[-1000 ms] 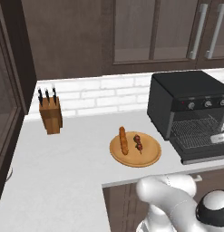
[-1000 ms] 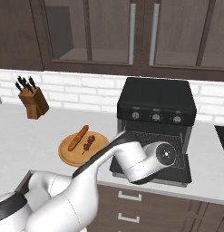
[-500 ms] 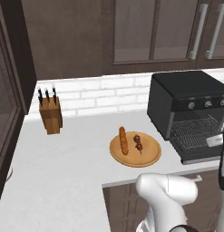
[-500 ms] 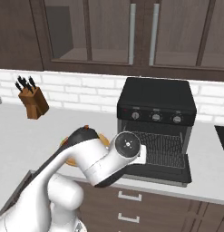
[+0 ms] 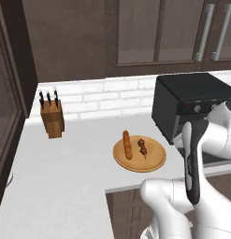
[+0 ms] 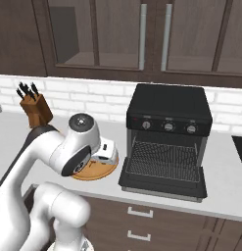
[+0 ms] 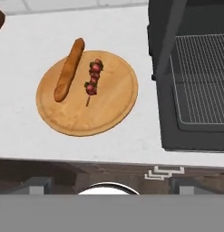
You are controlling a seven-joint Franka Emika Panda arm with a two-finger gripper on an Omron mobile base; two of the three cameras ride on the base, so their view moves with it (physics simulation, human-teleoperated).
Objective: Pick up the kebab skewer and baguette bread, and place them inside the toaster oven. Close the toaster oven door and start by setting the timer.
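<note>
I see the food waiting on its plate, my claw (image 7: 109, 183) spread wide and empty.
The round tan wooden plate (image 7: 118, 106) holds the orange-brown baguette bread (image 7: 69, 69) beside the short kebab skewer (image 7: 93, 79), left of the black toaster oven (image 6: 170, 110); its dark glass-paned toaster oven door (image 6: 164, 185) lies open on the white tabletop (image 5: 65, 172).

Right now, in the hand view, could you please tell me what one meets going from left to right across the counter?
baguette bread → kebab skewer → toaster oven door, folded down; the bread and skewer both lie on the wooden plate.
</note>
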